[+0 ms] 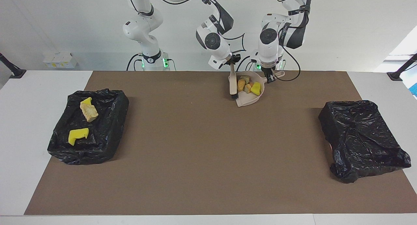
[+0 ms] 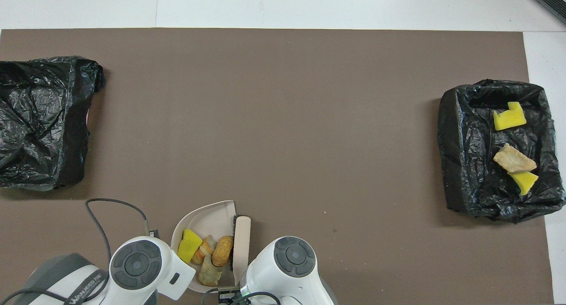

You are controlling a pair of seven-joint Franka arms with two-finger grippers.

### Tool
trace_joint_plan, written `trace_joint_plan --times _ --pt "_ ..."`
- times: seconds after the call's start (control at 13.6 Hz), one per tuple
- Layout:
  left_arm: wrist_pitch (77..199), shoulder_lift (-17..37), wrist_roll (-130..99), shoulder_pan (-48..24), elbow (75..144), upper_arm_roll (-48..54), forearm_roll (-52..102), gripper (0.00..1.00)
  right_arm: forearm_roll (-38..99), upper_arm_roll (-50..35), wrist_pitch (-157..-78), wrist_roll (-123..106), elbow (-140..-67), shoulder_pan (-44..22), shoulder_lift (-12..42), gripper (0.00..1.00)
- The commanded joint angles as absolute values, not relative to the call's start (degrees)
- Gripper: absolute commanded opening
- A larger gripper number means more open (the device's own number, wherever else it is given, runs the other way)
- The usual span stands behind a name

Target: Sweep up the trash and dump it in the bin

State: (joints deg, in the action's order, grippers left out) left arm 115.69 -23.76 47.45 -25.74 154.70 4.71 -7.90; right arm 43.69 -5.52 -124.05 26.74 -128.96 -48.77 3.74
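Right now both grippers work close to the robots' end of the table (image 1: 19, 120), over the brown mat (image 1: 202, 153). The left gripper (image 1: 269, 77) is pinched tight on the handle of the beige dustpan (image 1: 249, 100), which sits on the mat with its open mouth pointing toward the right arm's side. The right gripper (image 1: 232, 62) is likewise pressed together on the handle of the beige hand brush (image 1: 233, 84); the brush lies along the dustpan's mouth, its dark bristle end down at the dustpan's edge on the right arm's side.

Four pieces of the trash lie in the dustpan: a yellow sponge chunk (image 1: 256, 88) toward the left arm's side, small tan-orange pastry pieces (image 1: 248, 87) in the middle, an orange-brown bread piece (image 1: 241, 84) next to the brush, and a greenish-tan piece (image 1: 245, 78) nearest the robots. From overhead, the bread piece lies just beside the brush, though I cannot tell whether the two meet.

Three more scraps lie in the black-lined bin (image 1: 107, 127) toward the right arm's end of the table: two yellow sponge chunks (image 1: 78, 135) and a tan pastry piece (image 1: 89, 112). Another black-lined bin (image 1: 361, 140) sits toward the left arm's end, well apart from the dustpan.
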Motion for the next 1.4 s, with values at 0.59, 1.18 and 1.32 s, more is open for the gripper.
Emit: trace_joint_plan --times 0.59,1.18,1.32 --pt "118.2 -21.4 54.9 -21.3 149.5 3.3 -6.5 0.0 27.0 -5.7 -111.9 40.7 -124.9 -42.3 5.7 0.0" --pt "104.1 -15.0 83.5 -1.3 125.6 3.2 -4.7 0.0 24.8 -6.0 -119.5 55.5 -126.0 -48.0 4.6 0.0" --pt "103.1 -10.7 86.9 4.6 119.6 2.9 -4.7 0.0 23.0 -6.0 -117.8 46.5 -126.6 -49.8 3.4 0.0"
